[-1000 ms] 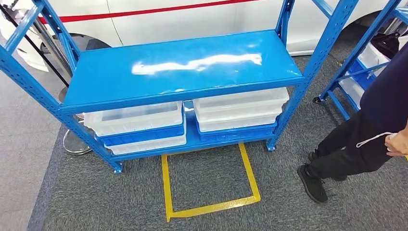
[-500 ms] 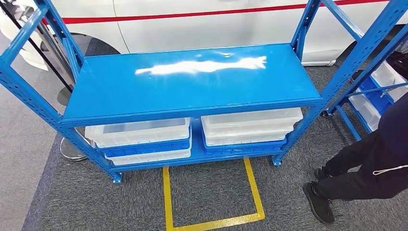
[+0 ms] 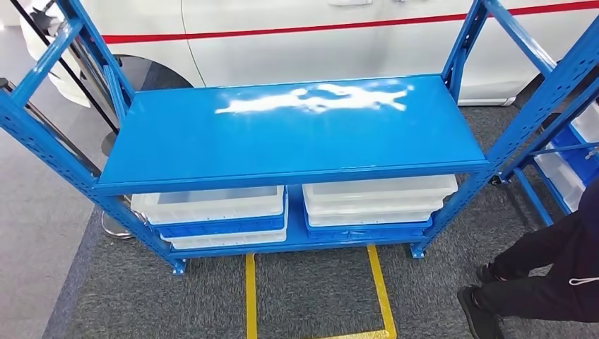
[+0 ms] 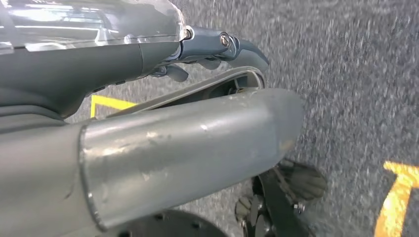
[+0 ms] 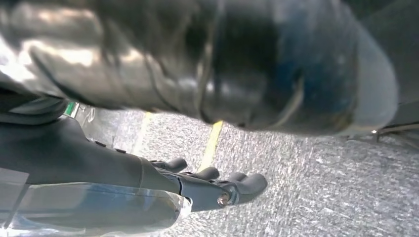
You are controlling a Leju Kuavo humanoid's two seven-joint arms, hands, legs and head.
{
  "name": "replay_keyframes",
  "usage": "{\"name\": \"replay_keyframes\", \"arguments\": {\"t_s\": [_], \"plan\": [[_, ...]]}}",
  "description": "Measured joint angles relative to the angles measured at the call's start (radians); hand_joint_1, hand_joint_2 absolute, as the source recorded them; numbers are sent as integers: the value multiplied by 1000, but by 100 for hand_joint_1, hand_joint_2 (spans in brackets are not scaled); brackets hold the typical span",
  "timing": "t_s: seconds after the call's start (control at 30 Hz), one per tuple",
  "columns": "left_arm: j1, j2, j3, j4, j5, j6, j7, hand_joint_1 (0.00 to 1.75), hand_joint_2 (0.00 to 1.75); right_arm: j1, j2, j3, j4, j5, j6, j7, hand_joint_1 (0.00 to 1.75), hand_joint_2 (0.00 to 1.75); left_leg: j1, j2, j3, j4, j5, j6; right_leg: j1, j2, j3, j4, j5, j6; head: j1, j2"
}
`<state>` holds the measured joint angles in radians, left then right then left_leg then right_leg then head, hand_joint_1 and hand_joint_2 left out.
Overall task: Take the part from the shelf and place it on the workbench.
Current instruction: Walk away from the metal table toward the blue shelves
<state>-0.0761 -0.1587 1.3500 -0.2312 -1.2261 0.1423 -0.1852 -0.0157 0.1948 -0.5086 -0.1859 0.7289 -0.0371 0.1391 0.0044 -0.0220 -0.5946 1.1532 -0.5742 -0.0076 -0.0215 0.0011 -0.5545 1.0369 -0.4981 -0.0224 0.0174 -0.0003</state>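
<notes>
The blue shelf (image 3: 289, 131) stands square ahead on grey carpet (image 3: 318, 296), its top board bare and shiny. I cannot see the part anywhere; if it is here, it would lie in the clear bins (image 3: 212, 205) on the low board, whose insides are hidden. A person's leg (image 3: 544, 282) stands near the shelf's right foot, so a swing of the right arm risks a knock. The top board overhangs the bins, leaving tight room to reach in; an arm could catch that edge. Yellow floor tape (image 3: 381, 282) marks open carpet in front. Left hand (image 4: 217, 47) and right hand (image 5: 217, 185) hang over the carpet, fingers loosely curled, holding nothing
</notes>
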Motion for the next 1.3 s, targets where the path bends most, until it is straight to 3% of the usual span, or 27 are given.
{"name": "replay_keyframes", "arguments": {"t_s": [0.07,0.1,0.13,0.2,0.27,0.33,0.43,0.5,0.57,0.6,0.63,0.7,0.77,0.83,0.93,1.0,1.07,1.1,1.13,1.17,1.23,1.3], "plan": [[0,0,0,0,0,0,1,0,0,1,1,0,0,0,0,0,0,0,6,9,-68,122,-43,-9,0,-5,2,-1,-3,-2,0,0],[0,0,0,0,0,0,1,0,0,1,1,-1,0,0,0,0,0,0,8,11,-87,150,-40,-12,0,-7,3,0,-4,-2,0,0],[1,0,0,0,0,0,1,0,0,1,1,-1,0,0,0,0,0,0,10,13,-87,140,-19,-13,-1,-8,7,0,-7,-1,0,0],[2,1,0,0,-1,1,1,0,0,1,1,-1,0,0,0,0,0,0,12,17,-37,21,59,-11,-3,-8,17,0,-12,5,0,0],[0,1,0,0,-1,1,1,0,0,0,2,-1,0,0,0,0,0,0,7,20,16,-94,101,-3,-1,-9,23,0,-19,15,0,0],[-1,1,0,0,-1,1,1,0,0,-1,2,-1,0,0,0,0,0,0,1,19,29,-123,99,8,1,-11,24,-3,-20,27,0,0],[1,0,-1,0,-2,1,1,0,0,-2,2,-2,0,0,0,0,0,0,4,18,36,-138,106,30,-1,-11,25,7,-31,43,0,0],[1,-1,-1,0,-2,1,1,0,0,-2,2,-2,0,0,0,0,0,0,6,19,40,-147,111,44,-1,-8,-15,93,-82,47,0,0],[1,0,-1,0,-2,1,1,0,0,-1,2,-2,0,0,0,0,0,0,2,19,39,-147,109,52,0,-5,-85,225,-138,49,0,0],[1,0,-1,0,-2,1,2,0,0,-1,2,-2,0,0,-1,0,0,0,-1,18,40,-147,107,54,0,-5,-109,267,-144,50,0,0],[1,0,-1,0,-2,1,2,0,0,-1,2,-3,0,0,-1,0,0,0,-3,17,42,-146,106,55,0,-5,-115,270,-128,48,0,0],[1,0,-1,0,-2,1,2,0,0,0,2,-3,0,0,-1,0,0,0,-6,14,49,-144,101,53,2,-4,-73,167,-53,39,0,0],[1,-2,-1,0,-2,1,2,0,0,0,1,-3,0,0,-1,0,0,0,-10,12,51,-138,94,45,9,-3,-19,44,-3,28,0,0],[1,-4,-1,0,-2,1,2,0,0,-1,1,-4,0,0,-1,0,0,0,-11,12,49,-135,88,34,16,-2,-5,4,0,21,0,0],[0,-3,-1,0,-2,1,2,0,0,0,2,-4,0,0,-1,0,0,0,-8,13,48,-121,75,17,10,-4,3,-9,4,7,0,0],[0,-1,-1,0,-2,1,2,0,0,0,4,-4,0,0,-1,0,0,0,-4,15,15,-45,30,5,4,-8,10,-16,6,-1,-1,0],[0,-1,-1,0,-2,1,2,0,0,1,4,-4,0,0,-1,0,0,0,3,16,-53,84,-27,-6,4,-10,12,-16,2,-5,-1,0],[1,-1,-1,0,-2,1,2,0,0,1,4,-4,0,0,-1,0,0,0,6,16,-81,132,-37,-10,4,-10,14,-15,0,-6,-1,0],[2,-1,-1,0,-2,1,2,0,0,1,4,-4,0,0,-1,0,0,0,9,16,-93,145,-27,-13,4,-11,18,-15,-3,-5,-1,0],[2,-1,-1,0,-1,1,2,0,0,1,4,-4,0,0,-1,0,0,0,12,16,-84,118,3,-15,3,-10,23,-14,-7,-2,-1,0],[3,0,-1,0,-1,2,2,0,0,1,6,-4,0,0,-1,0,0,0,14,18,-24,-17,81,-13,1,-10,37,-14,-17,5,-1,0],[2,1,-1,0,0,1,3,0,0,0,7,-4,0,0,-1,1,0,0,9,18,22,-113,113,-3,2,-11,44,-14,-26,17,-1,0]]}}
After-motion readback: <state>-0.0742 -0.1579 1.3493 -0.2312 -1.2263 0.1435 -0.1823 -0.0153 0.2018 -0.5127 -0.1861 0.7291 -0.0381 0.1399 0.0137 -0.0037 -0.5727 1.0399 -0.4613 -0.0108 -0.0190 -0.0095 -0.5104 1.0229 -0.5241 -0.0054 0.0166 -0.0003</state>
